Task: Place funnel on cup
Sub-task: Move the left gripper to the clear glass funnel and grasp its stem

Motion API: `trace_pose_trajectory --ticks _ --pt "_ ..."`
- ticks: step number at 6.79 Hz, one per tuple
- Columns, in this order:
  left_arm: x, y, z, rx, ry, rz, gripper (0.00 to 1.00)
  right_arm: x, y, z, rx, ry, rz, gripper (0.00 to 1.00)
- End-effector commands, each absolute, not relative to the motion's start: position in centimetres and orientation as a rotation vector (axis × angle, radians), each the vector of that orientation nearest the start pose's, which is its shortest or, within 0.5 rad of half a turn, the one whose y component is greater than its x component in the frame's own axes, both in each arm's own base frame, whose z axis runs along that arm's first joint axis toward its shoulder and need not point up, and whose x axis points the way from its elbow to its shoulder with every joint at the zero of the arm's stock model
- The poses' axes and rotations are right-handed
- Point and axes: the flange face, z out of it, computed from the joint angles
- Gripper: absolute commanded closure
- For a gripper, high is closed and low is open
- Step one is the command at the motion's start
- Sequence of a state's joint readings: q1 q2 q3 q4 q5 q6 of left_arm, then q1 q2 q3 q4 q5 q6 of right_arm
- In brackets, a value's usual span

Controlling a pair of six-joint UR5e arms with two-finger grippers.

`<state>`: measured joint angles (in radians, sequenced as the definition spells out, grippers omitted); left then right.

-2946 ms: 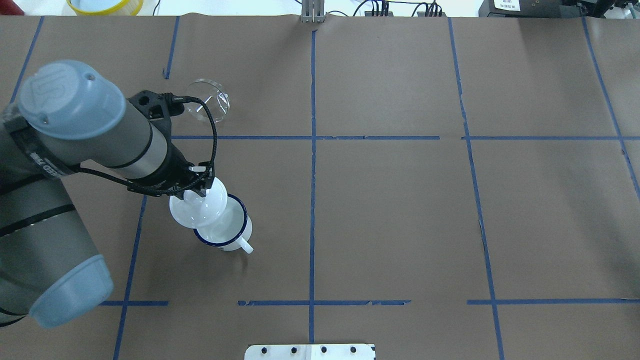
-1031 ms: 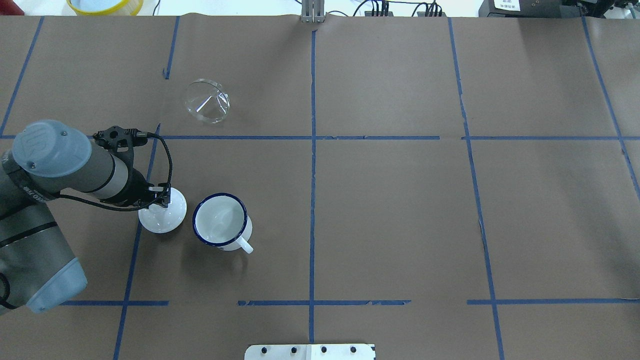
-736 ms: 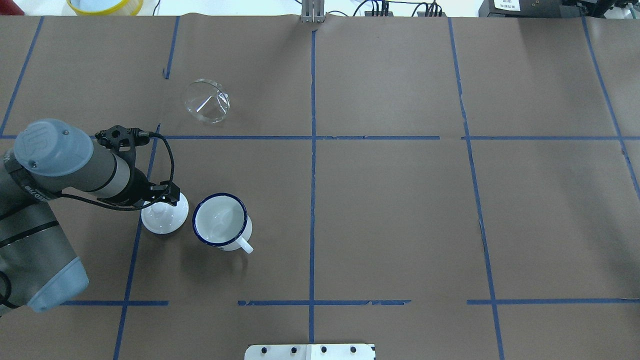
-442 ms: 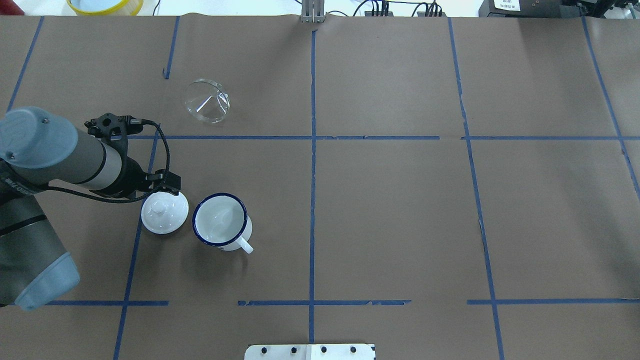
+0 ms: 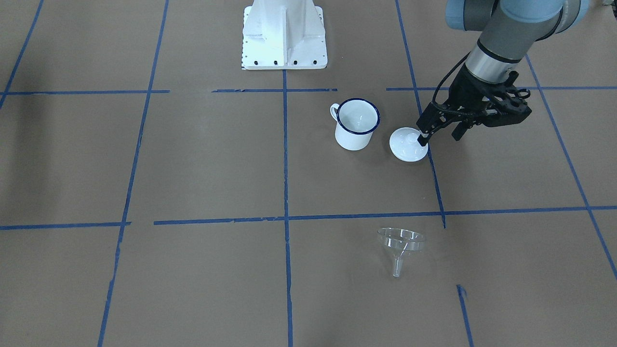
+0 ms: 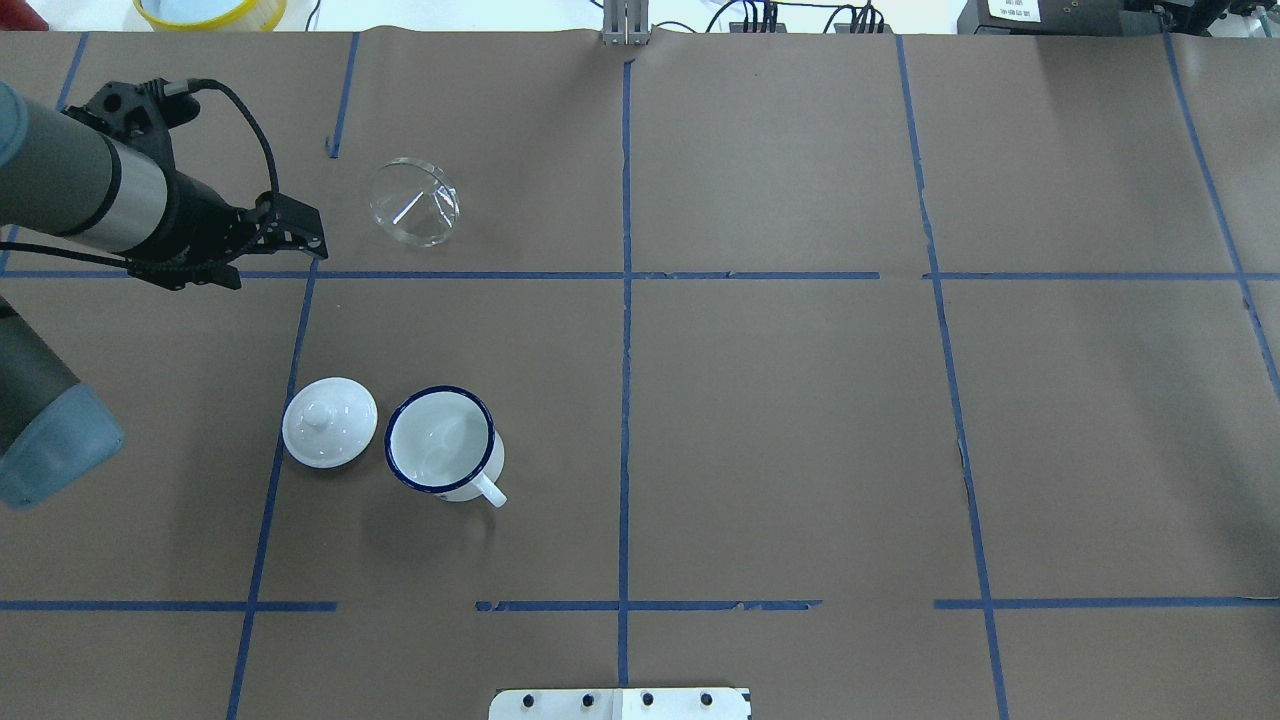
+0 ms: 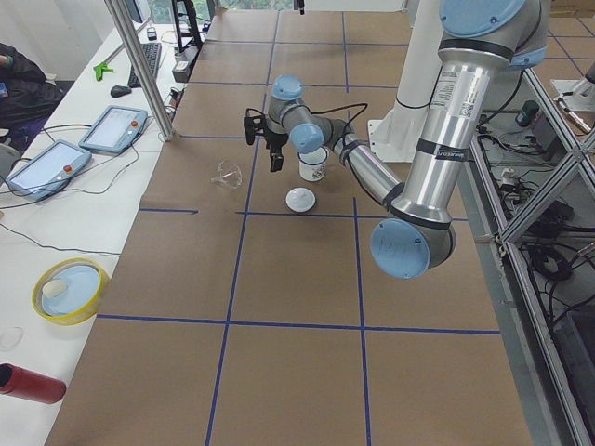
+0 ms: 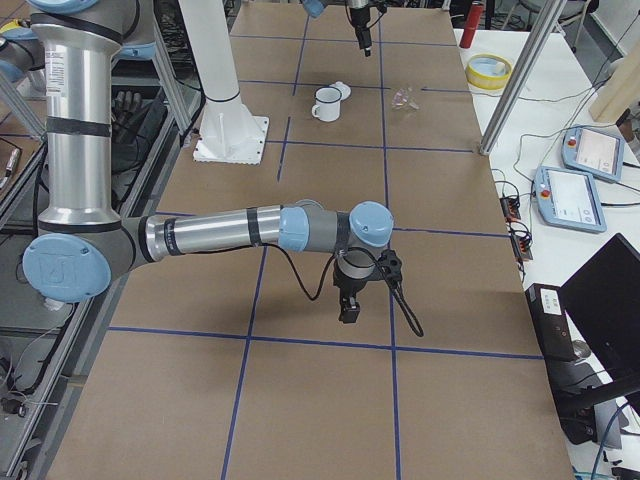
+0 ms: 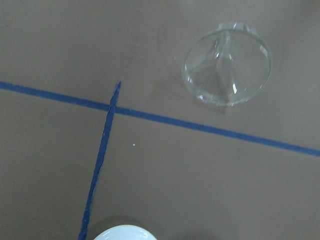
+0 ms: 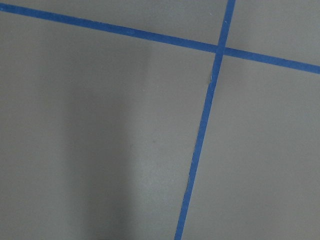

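Now lid (image 6: 330, 436) released beside cup (image 6: 442, 442), left pincer (image 6: 303, 230) raised toward funnel (image 6: 415, 203)

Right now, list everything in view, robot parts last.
funnel: one, clear, on its side, robot's far left of table
cup: one, white with blue rim, upright, near left
lid: one, white, knob up, just left of cup
table: one, brown paper with blue tape grid
dish: one, yellow, bench across from robot
bottle: one, red, same bench
pendants: two, grey, same bench
pedestal: one, white, table's robot edge
left gripper: one, black, open, empty, raised between lid and funnel
right gripper: one, black, over bare paper on the right; open or shut unclear
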<state>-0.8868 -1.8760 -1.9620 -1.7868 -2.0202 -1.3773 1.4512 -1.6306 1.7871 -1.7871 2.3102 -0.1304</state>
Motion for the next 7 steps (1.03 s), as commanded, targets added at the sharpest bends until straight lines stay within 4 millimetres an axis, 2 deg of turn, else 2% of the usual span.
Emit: trace_pose_trajectory --ticks 1,2,3,4,5,6,7 --pt "31.3 -55.6 25.7 0.073 1.005 -0.783 0.0 1.1 -46.2 60.5 -0.053 -0.741 -0.216 0.0" --pt "32.8 -57.2 25.9 0.047 1.028 -0.912 0.0 1.1 -46.2 60.6 -0.055 -0.741 -0.216 0.0" --pt "35.3 -57.7 27.4 0.052 1.042 -1.006 0.0 1.1 -46.2 60.6 -0.055 -0.741 -0.216 0.0" --pt "39.8 -58.2 28.3 0.072 1.013 -1.038 0.0 1.1 -46.2 60.5 -0.053 -0.741 -0.216 0.0" --pt "41.5 -58.7 29.3 0.077 1.012 -1.032 0.0 1.1 -46.2 60.5 -0.053 -0.741 -0.216 0.0" --pt "43.2 -57.9 30.0 0.063 1.006 -1.011 0.0 1.1 -46.2 60.5 -0.053 -0.741 -0.216 0.0" --pt "43.4 -57.8 30.0 0.063 1.005 -1.006 0.0 1.1 -46.2 60.5 -0.053 -0.741 -0.216 0.0"
